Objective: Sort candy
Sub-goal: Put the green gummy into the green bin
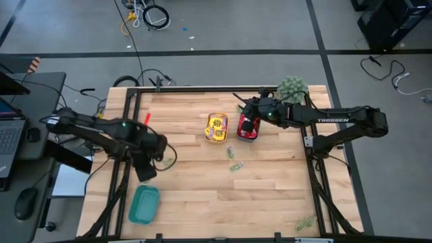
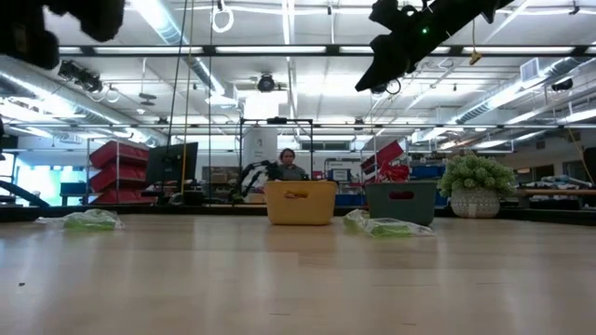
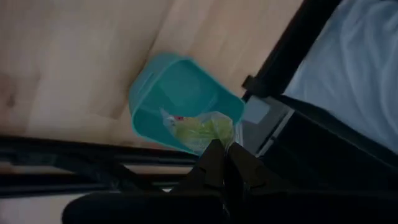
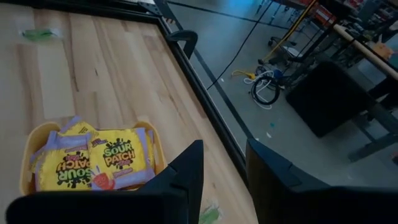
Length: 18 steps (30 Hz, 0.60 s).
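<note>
My left pincer (image 3: 225, 163) is clamped tight on a pale green candy packet (image 3: 198, 129), crinkly and translucent, which hangs just above the teal tray (image 3: 163, 84), a smooth rounded-corner plastic tub at the worktop's (image 1: 202, 189) near-left edge. My right pincer (image 4: 222, 167) stands part open with nothing between its dark fingers; I see it high over the far side, above the red packets (image 1: 248, 128) heaped in their tray. Beside that, the yellow tray (image 4: 155, 149) holds flat glossy yellow packets (image 4: 118, 158) printed Sour Patch. More green pieces (image 1: 235, 166) lie loose on the pale wood planks, and a fuzzy green ball-shaped plant (image 1: 291, 88) sits at the far right corner
</note>
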Available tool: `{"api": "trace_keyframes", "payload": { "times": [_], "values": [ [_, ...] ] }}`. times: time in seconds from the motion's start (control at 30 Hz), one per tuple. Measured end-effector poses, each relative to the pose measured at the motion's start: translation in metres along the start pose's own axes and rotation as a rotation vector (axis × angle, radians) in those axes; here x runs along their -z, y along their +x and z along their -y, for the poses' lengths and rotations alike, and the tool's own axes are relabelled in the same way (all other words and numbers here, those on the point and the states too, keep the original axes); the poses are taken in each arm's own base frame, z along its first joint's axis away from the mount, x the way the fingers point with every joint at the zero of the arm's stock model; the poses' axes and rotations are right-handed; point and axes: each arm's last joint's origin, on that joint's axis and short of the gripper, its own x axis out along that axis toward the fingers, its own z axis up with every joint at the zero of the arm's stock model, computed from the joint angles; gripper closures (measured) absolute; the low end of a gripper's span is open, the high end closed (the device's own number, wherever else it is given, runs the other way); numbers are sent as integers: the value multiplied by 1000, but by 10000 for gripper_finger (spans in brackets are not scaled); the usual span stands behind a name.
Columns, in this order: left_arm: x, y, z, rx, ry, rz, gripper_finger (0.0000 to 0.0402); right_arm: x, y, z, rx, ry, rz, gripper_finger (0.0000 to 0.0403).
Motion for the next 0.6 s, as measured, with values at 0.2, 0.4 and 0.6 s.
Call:
{"api": "trace_keyframes", "payload": {
  "times": [0.2, 0.4, 0.6],
  "values": [
    [-5, 46, -10, -12, -12, -57, 401, 0, 0, 0, 0, -6, 2, 299],
    [-8, 77, -27, -61, -13, -42, 401, 0, 0, 0, 0, -6, 2, 300],
    [-14, 90, -31, -25, 37, 18, 401, 0, 0, 0, 0, -6, 1, 301]
  ]
}}
